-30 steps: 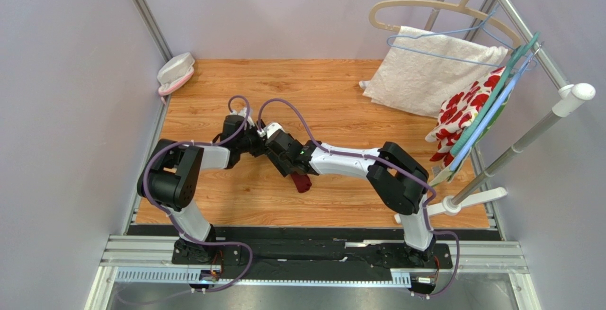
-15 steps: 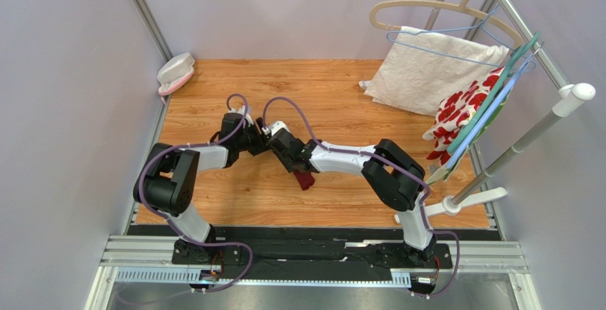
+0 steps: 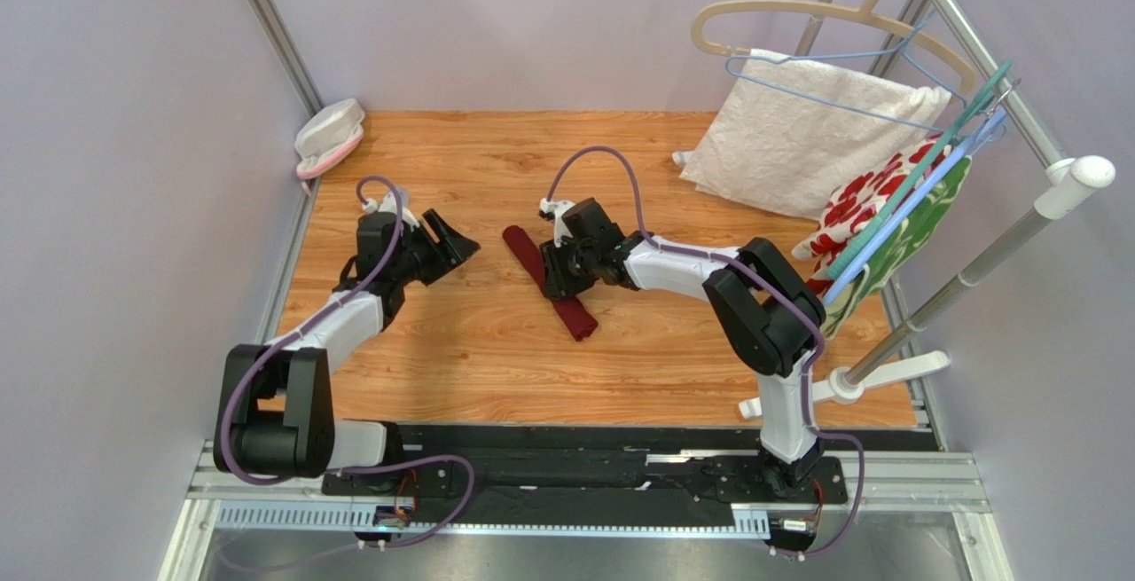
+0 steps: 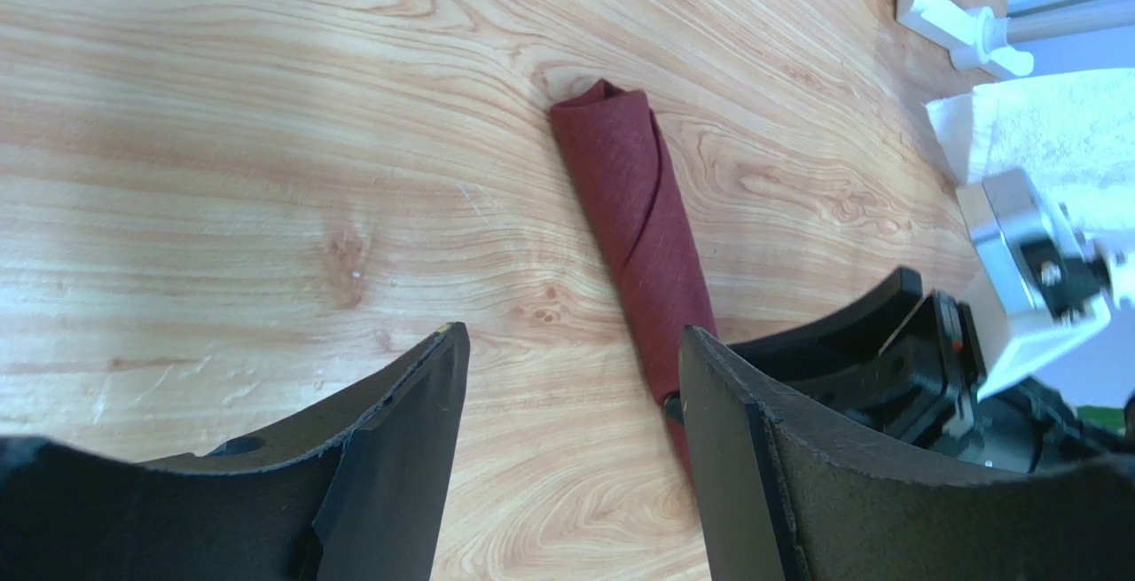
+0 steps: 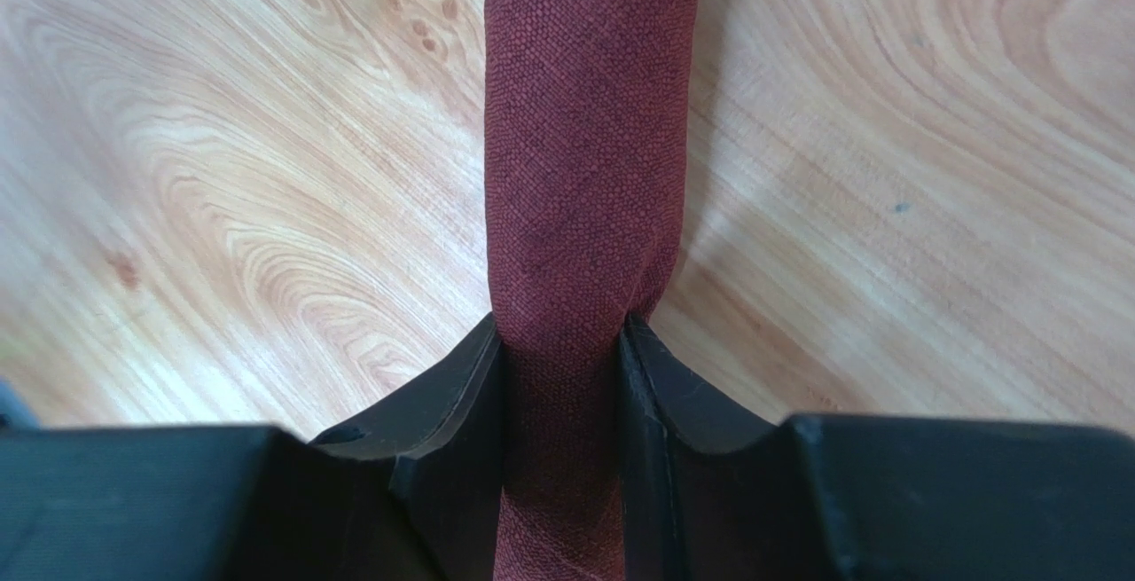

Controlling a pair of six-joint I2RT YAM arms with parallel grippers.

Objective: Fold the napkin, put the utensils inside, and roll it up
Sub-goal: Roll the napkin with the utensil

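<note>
The dark red napkin [image 3: 546,278] lies on the wooden table as a tight narrow roll, slanting from upper left to lower right. My right gripper [image 3: 565,270] is shut on the roll's middle; in the right wrist view the roll [image 5: 586,142] runs up from between my two black fingers [image 5: 446,402]. My left gripper [image 3: 450,238] is open and empty, to the left of the roll and apart from it; its wrist view shows the roll [image 4: 637,215] beyond the spread fingers [image 4: 400,435]. The utensils are hidden from view.
A white textured towel [image 3: 799,135] lies at the back right under hangers on a metal rack [image 3: 993,76]. A red-and-green floral cloth [image 3: 873,215] hangs beside it. A small white-and-pink object [image 3: 328,135] sits at the back left corner.
Both arms have swung apart. My left gripper has let go and drawn back to the left. My right gripper has moved toward the back with the rolled napkin, which now lies in plain sight.
</note>
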